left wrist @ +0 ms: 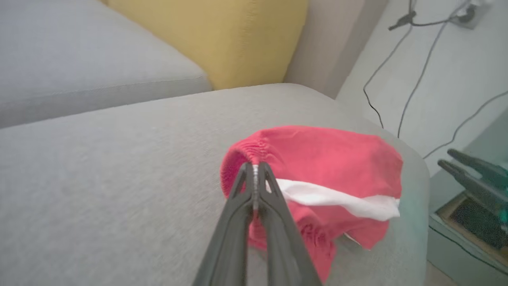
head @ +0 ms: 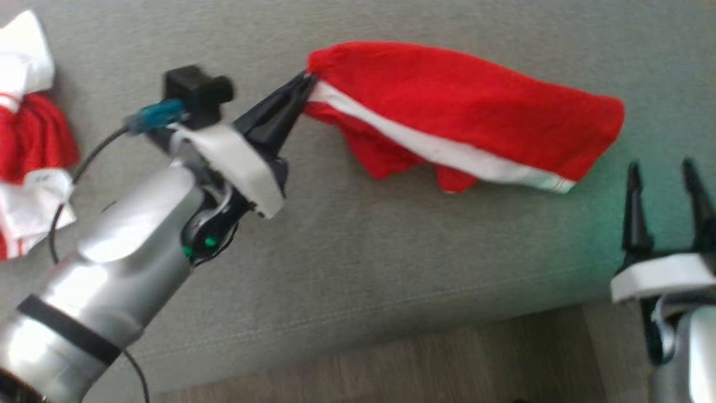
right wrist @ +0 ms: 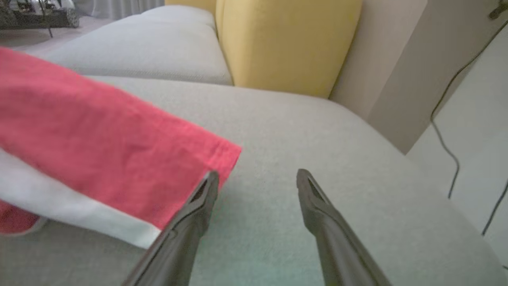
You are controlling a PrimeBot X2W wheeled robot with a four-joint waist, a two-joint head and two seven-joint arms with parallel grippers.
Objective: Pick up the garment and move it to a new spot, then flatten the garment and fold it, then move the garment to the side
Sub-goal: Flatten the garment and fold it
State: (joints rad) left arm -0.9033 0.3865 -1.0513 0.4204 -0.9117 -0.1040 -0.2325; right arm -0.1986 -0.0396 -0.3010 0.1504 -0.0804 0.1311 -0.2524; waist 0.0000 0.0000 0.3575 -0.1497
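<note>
Nearest you in the head view, your right gripper (head: 660, 165) is moving near the front edge of the sofa seat (head: 391, 252) with its jaws apart and nothing between them. Your left gripper (head: 305, 84) reaches further in, jaws clamped together on one end of the red garment (head: 464, 106).

That end is lifted; the rest slopes away to the right across the grey seat, white stripe on the near side. I judge this to be the first step, carrying the garment to its new spot, with flattening and folding not yet begun. The next move calls for an open patch of seat, a low set-down so the cloth doesn't bunch, and then a free corner for the open right jaws.

The left wrist view tells you what the head view cannot: the left gripper (left wrist: 256, 167) pinches the gathered elastic band of the garment (left wrist: 325, 159) (a thin bite, so it could slip).

In the right wrist view, the right gripper (right wrist: 258, 174) sits just beside the hem corner of the garment (right wrist: 99, 131); whether they touch, I cannot tell.

Far left in the head view lie other red-and-white clothes (head: 28, 129). Behind the seat, both wrist views show a yellow back cushion (right wrist: 285, 39).
</note>
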